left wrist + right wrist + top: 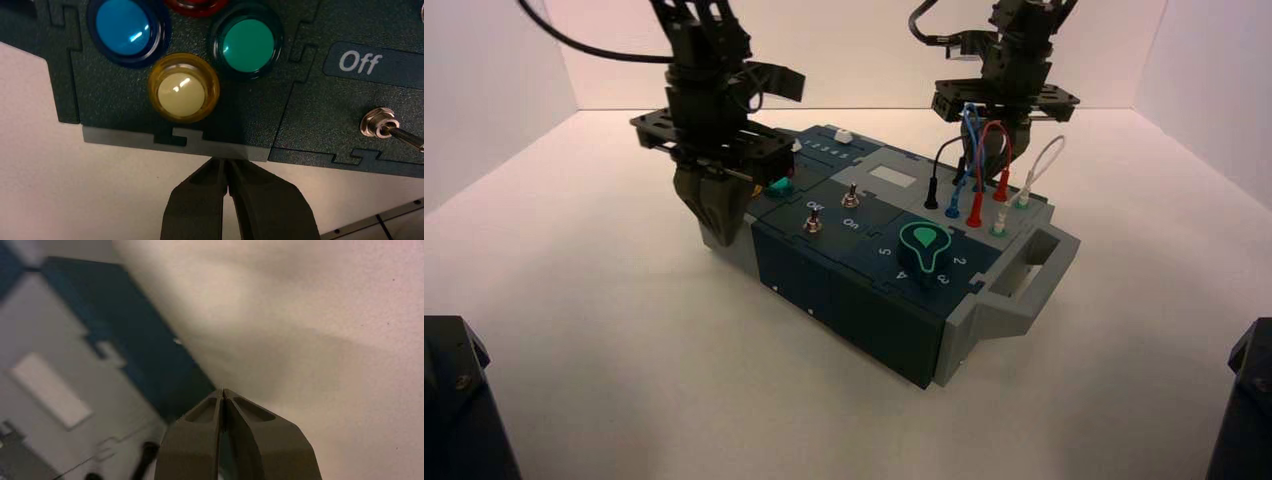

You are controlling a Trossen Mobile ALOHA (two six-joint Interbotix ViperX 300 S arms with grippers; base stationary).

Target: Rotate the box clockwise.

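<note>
The box [864, 300], dark teal and grey, stands turned at an angle on the white table. My left gripper [714, 225] is at its near-left corner. In the left wrist view this gripper [226, 161] is shut with nothing in it, and its tips touch the grey edge of the box [310, 100] just below the yellow button [182, 90]. My right gripper [1012, 140] hangs at the far right end of the box, behind the wires. In the right wrist view it [222, 390] is shut and empty, beside the blue wall of the box [145, 355].
Blue [122, 27] and green [248, 44] buttons and a toggle switch [382, 125] by the "Off" label [360, 61] lie near the left tips. A green knob [923, 243], plugged wires [979, 170] and an end handle [1034, 265] are on the right half. Dark arm bases [454, 400] stand at the front corners.
</note>
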